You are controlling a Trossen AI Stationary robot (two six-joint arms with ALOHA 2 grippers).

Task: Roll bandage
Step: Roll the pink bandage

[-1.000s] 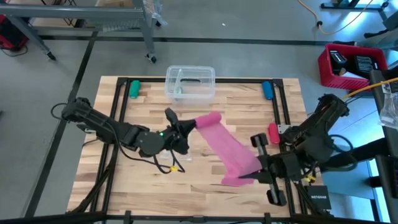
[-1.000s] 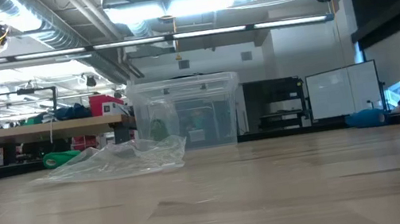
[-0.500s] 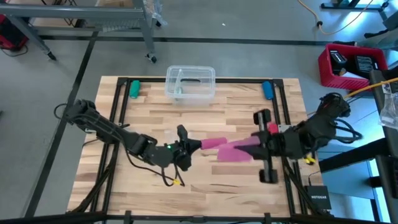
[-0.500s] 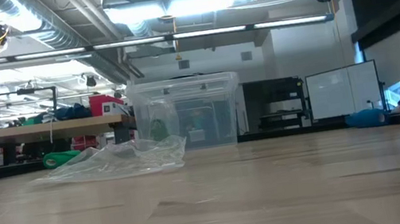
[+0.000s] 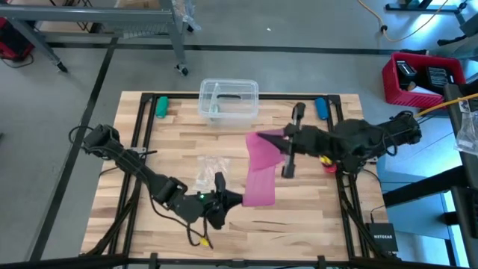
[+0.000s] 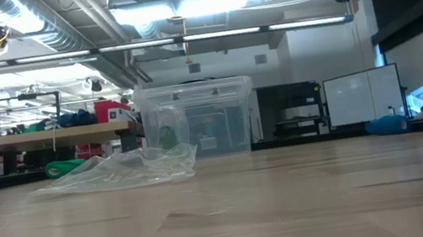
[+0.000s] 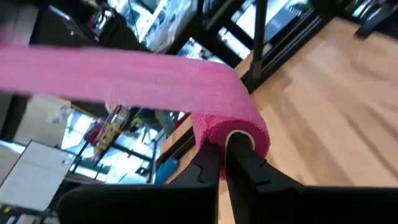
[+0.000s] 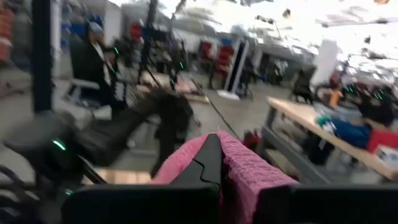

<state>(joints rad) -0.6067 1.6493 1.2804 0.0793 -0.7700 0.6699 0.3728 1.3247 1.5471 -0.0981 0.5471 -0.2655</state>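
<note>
The pink bandage (image 5: 261, 170) hangs in the air over the table's middle, held between both grippers. Its rolled end (image 7: 231, 127) is at my left gripper (image 5: 231, 199), which is shut on it toward the near edge. The strip runs from there toward the far edge to my right gripper (image 5: 279, 142), shut on its free end. In the right wrist view the pink cloth (image 8: 245, 169) drapes over my shut fingers (image 8: 210, 163). Neither the bandage nor a gripper shows in the low view. My left gripper pinches the roll's end (image 7: 219, 142) between its two fingers, roughly level, from the table's left side. One finger (image 7: 241, 154) sits at the roll's open core. The roll is lifted clear, and the strip leaves it straight. My right gripper pinches the strip's free end (image 8: 231, 163) between its two fingers, coming level from the table's right side. The cloth folds over the fingers; one layer or several, I cannot tell. That end is lifted clear of the table.
A clear plastic box (image 5: 228, 99) stands at the far middle. A crumpled clear wrapper (image 5: 211, 170) lies left of the bandage. Green (image 5: 161, 106) and blue (image 5: 321, 108) pieces sit at the far corners, a small red object (image 5: 327, 161) under my right arm.
My left gripper has gone toward the near edge and down with the roll. My right gripper has swung from the near right toward the far edge with the free end. The strip has turned about: its roll is now nearer, its free end farther.
</note>
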